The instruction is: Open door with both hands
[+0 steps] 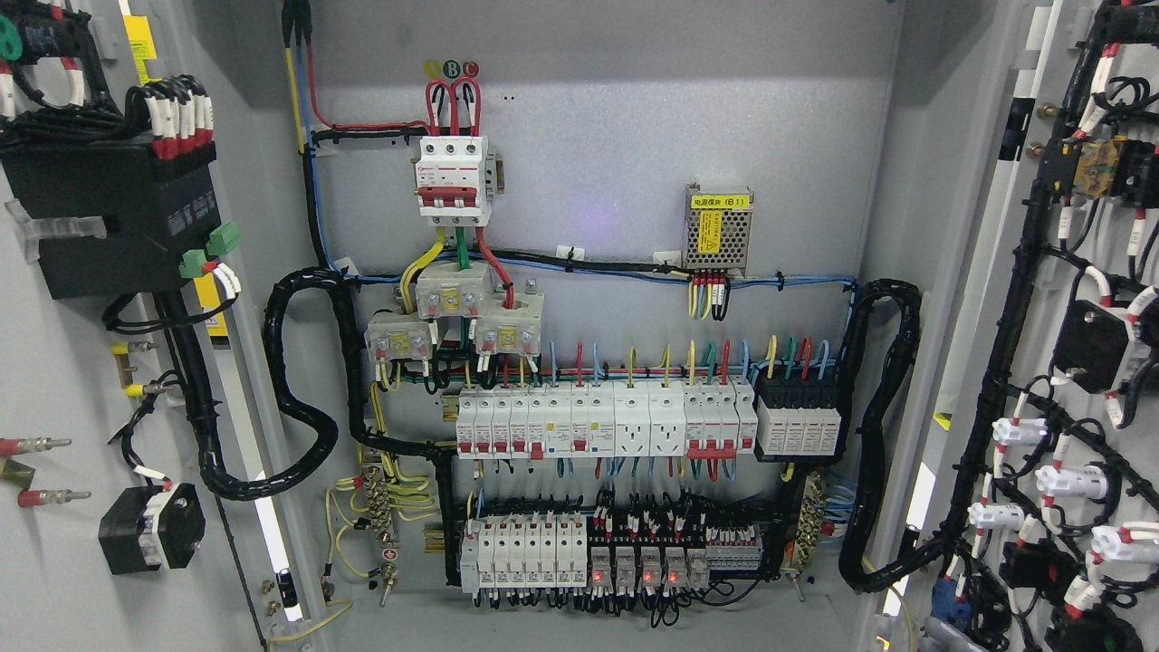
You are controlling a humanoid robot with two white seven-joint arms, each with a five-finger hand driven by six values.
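Looking into the grey steel cabinet point(598, 154), both doors already swung wide: left grey door leaf point(54, 362) and right grey door leaf point(1087, 272) flank the opening, so opening looks done. Neither of my hands is in view, so can't tell my fingers' state. Risk: any further push could strain the black corrugated cable looms point(299, 398) bridging hinges, or snag door-mounted wiring. Inside: white breaker rows point(598, 426), lower relay row with red LEDs point(625, 557), red-white three-pole main breaker point(453, 181), small perforated metal power supply point(720, 226). Nothing blocks the opening.
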